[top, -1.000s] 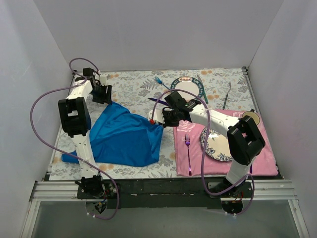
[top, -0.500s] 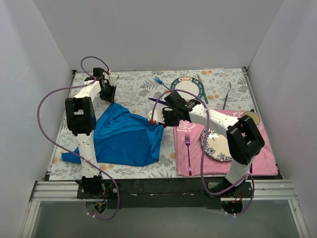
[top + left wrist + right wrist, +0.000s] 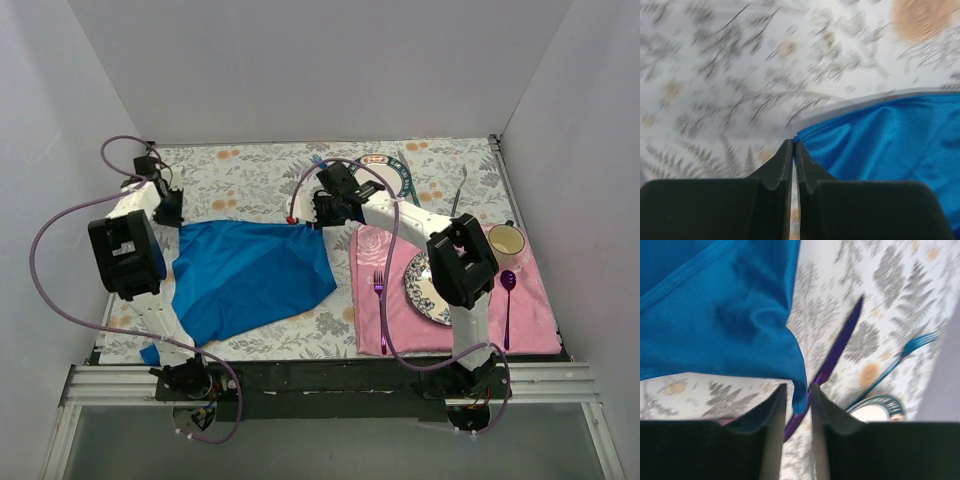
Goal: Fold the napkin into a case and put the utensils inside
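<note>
The blue napkin (image 3: 250, 275) lies spread on the floral tablecloth, its far edge stretched between both grippers. My left gripper (image 3: 170, 210) (image 3: 793, 144) is shut on the napkin's far-left corner (image 3: 805, 136). At the far-right corner, my right gripper (image 3: 302, 218) (image 3: 797, 387) stands slightly open. The cloth tip (image 3: 799, 395) hangs loose between its fingers. The dark purple knife (image 3: 840, 345) lies on the tablecloth just beyond that corner. The light-blue fork (image 3: 910, 352) (image 3: 320, 162) lies farther back beside a teal-rimmed plate. No folded case shows.
A pink placemat (image 3: 390, 260) on the right carries a patterned plate (image 3: 420, 292), a magenta fork (image 3: 379, 300), a cup (image 3: 507, 241) and a purple spoon (image 3: 508, 290). A teal-rimmed plate (image 3: 400, 185), a teal knife (image 3: 403, 160) and a silver utensil (image 3: 460, 190) lie at the back.
The left gripper closed on the napkin corner and pulled it left. The right arm carried its corner toward the back, flattening the cloth, and its jaws have parted.
</note>
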